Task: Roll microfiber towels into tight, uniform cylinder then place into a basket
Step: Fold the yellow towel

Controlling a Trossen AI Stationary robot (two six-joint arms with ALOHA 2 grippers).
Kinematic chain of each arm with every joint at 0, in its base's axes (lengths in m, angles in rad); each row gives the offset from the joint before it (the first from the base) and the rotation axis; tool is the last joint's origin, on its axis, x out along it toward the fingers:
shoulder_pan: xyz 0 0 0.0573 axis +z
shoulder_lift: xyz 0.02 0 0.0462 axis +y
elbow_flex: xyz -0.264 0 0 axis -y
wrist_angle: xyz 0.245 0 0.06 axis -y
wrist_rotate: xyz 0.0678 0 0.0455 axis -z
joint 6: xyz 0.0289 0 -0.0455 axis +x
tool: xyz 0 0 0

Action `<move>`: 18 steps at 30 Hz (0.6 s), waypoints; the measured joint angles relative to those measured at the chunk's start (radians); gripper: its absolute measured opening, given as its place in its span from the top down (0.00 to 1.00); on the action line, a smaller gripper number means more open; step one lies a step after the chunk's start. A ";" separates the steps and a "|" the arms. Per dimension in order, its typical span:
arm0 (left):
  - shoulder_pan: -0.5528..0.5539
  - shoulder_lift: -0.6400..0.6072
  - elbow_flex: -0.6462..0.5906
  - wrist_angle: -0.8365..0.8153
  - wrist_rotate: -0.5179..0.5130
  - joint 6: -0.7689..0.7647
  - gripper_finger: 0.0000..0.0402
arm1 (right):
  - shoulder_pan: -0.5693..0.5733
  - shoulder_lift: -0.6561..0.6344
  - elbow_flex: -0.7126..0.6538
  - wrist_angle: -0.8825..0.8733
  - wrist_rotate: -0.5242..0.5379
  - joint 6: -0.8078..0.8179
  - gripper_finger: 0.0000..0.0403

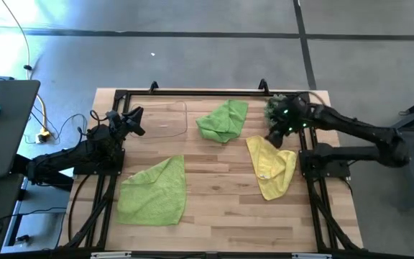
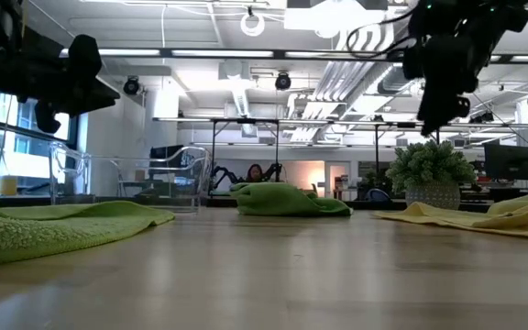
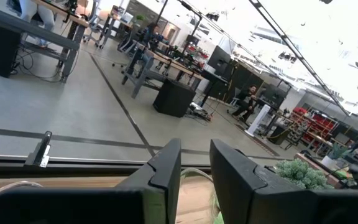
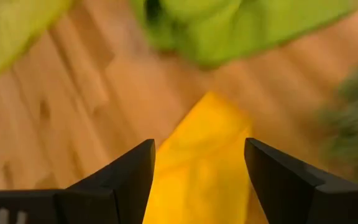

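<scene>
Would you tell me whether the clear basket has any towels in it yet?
Empty. The high view shows the basket holding nothing, while all three towels lie on the table outside it, unrolled.

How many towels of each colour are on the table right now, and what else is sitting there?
Lime green towels: 2, one crumpled at the far middle, one spread at the near left
Yellow towel: 1
Clear basket: 1
Spiky green plant: 1
Total: 5
</scene>
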 joint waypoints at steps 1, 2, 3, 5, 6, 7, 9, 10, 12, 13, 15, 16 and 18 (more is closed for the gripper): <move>0.000 0.000 0.000 0.000 0.000 0.000 0.81 | 0.032 0.024 0.000 -0.012 -0.008 0.025 0.40; 0.000 0.000 0.000 0.000 0.000 0.000 0.81 | 0.065 0.049 0.000 -0.021 -0.018 0.048 0.40; 0.000 0.000 0.000 0.000 0.000 0.000 0.81 | 0.098 0.073 0.000 -0.030 -0.025 0.072 0.40; 0.000 0.000 0.000 0.000 0.000 0.000 0.81 | 0.162 0.117 0.000 -0.045 -0.033 0.116 0.40; 0.000 0.000 0.000 0.000 0.000 0.000 0.81 | 0.195 0.140 0.000 -0.047 -0.033 0.135 0.40; 0.000 0.000 0.000 0.000 0.000 0.000 0.81 | 0.224 0.162 0.000 -0.049 -0.033 0.155 0.40; 0.000 0.000 0.000 0.000 0.000 0.000 0.81 | 0.282 0.202 0.000 -0.050 -0.032 0.201 0.40; 0.000 0.000 0.000 0.000 0.000 0.000 0.81 | 0.309 0.223 0.001 -0.050 -0.030 0.221 0.40; 0.000 0.000 0.000 0.000 0.000 0.000 0.81 | 0.358 0.263 0.001 -0.050 -0.004 0.260 0.40; 0.000 0.000 0.000 0.000 0.000 0.000 0.81 | 0.381 0.282 0.001 -0.050 0.017 0.280 0.40; 0.000 0.000 0.000 0.000 0.000 0.000 0.81 | 0.419 0.321 0.001 -0.050 0.064 0.330 0.40; 0.000 0.000 0.000 0.000 0.000 0.000 0.81 | 0.435 0.340 0.001 -0.050 0.080 0.358 0.40; 0.000 0.000 0.000 0.000 0.000 0.000 0.81 | 0.461 0.378 0.001 -0.049 0.102 0.416 0.40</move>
